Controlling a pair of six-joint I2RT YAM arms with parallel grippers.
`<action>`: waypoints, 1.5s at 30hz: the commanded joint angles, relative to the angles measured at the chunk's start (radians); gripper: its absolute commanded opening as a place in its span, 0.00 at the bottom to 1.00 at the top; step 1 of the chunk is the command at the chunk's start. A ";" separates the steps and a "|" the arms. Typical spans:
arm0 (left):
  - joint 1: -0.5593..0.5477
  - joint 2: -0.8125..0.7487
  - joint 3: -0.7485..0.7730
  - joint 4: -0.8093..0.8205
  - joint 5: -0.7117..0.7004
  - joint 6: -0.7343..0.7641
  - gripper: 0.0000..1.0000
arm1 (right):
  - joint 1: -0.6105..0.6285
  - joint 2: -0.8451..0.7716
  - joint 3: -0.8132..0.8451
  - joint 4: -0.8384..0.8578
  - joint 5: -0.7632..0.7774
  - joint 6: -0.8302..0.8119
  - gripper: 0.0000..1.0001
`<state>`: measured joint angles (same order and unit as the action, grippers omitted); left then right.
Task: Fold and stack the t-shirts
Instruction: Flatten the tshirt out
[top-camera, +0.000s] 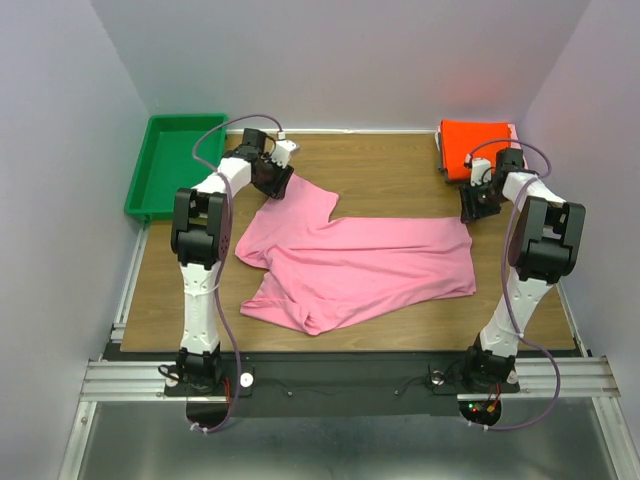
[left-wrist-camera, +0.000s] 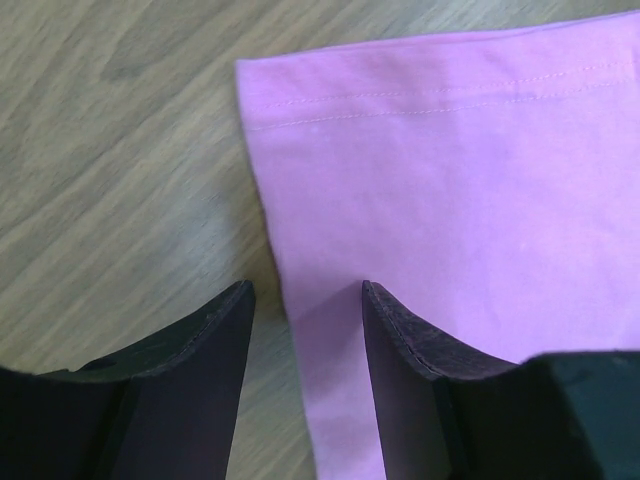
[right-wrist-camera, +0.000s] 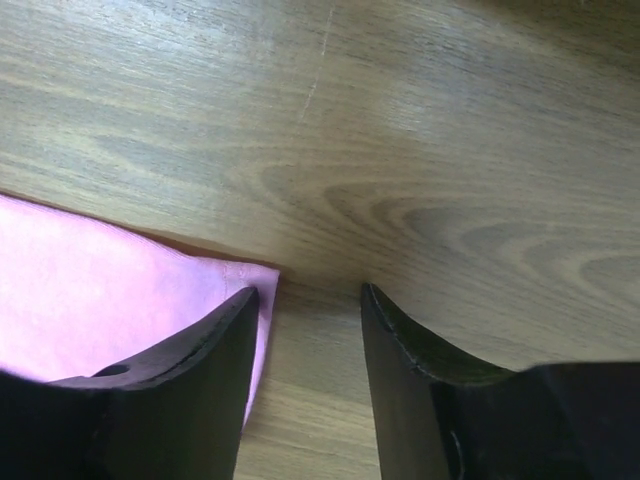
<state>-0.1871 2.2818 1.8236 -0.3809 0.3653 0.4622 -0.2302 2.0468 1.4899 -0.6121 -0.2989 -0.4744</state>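
Observation:
A large bubblegum pink t-shirt (top-camera: 355, 265) lies spread and rumpled across the middle of the wooden table (top-camera: 390, 170). My left gripper (top-camera: 278, 183) is open at its far left corner; in the left wrist view the shirt's hemmed edge (left-wrist-camera: 450, 200) runs between the open fingers (left-wrist-camera: 305, 300). My right gripper (top-camera: 470, 212) is open at the shirt's far right corner; in the right wrist view that corner (right-wrist-camera: 150, 300) sits under the left finger, bare wood between the fingers (right-wrist-camera: 305, 305). A folded orange-red t-shirt (top-camera: 478, 145) lies at the back right corner.
A green plastic tray (top-camera: 170, 165) stands at the back left of the table. White walls close in on the left, back and right. A metal rail (top-camera: 340, 380) runs along the near edge.

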 joint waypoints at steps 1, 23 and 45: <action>-0.022 -0.030 -0.012 0.020 -0.052 -0.023 0.58 | 0.014 0.039 -0.031 -0.008 -0.091 0.005 0.49; 0.037 -0.085 -0.024 0.001 -0.062 -0.010 0.00 | 0.012 -0.042 0.010 0.003 -0.125 0.026 0.01; 0.038 -0.062 -0.024 0.000 -0.034 -0.023 0.00 | 0.068 0.050 0.049 0.037 -0.068 0.114 0.63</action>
<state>-0.1493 2.2429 1.7603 -0.3656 0.3145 0.4427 -0.2028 2.0758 1.5326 -0.6098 -0.4091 -0.3725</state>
